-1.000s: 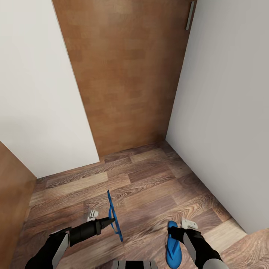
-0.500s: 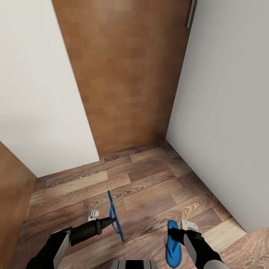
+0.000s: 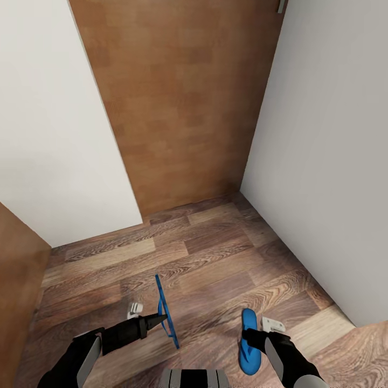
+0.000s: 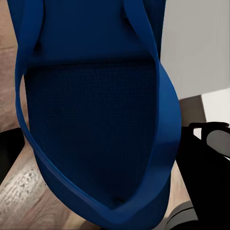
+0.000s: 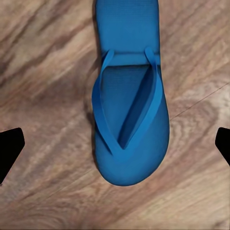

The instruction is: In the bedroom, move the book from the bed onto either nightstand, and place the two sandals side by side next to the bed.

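My left gripper is shut on one blue sandal, holding it on edge above the plank floor. In the left wrist view that sandal looms very close, with its thong straps visible. The other blue sandal lies flat on the floor, straps up. My right gripper hovers over it, open. In the right wrist view its black fingertips stand wide apart on either side of this sandal, clear of it. The bed, the book and the nightstand are out of view.
A brown wooden door closes off the narrow space ahead. White walls stand at the left and the right. A brown wooden panel stands at the near left. Bare plank floor runs between me and the door.
The whole view has slid a little, so the camera moved. The floor and the lying sandal shifted up the picture under my right gripper. The left gripper still holds its sandal.
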You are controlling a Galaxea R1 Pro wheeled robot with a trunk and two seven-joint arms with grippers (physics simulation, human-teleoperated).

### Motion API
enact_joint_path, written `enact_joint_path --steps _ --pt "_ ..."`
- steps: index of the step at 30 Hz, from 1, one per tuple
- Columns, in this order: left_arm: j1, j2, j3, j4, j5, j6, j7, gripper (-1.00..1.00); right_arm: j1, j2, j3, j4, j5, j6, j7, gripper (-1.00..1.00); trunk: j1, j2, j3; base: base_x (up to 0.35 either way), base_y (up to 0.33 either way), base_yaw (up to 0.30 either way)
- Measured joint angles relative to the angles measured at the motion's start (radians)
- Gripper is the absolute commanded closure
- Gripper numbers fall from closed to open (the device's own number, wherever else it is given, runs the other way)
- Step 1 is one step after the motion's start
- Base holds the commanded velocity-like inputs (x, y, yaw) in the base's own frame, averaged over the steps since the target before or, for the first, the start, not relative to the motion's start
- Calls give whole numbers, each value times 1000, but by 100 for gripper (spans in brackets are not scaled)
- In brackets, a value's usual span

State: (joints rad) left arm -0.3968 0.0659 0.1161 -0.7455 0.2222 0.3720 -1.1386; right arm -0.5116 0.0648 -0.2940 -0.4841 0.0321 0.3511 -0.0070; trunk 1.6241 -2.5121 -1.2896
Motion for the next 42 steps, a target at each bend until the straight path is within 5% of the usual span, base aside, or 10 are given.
enact_joint_path --steps 29,42 --pt "0 0 0 0 0 1 0 100 -1 1 0 0 0 1 0 -100 13 -7 -112 0 0 0" --pt "0 2 1 0 1 0 -2 100 -1 2 0 0 0 1 0 -100 13 -7 -112 47 0 0"
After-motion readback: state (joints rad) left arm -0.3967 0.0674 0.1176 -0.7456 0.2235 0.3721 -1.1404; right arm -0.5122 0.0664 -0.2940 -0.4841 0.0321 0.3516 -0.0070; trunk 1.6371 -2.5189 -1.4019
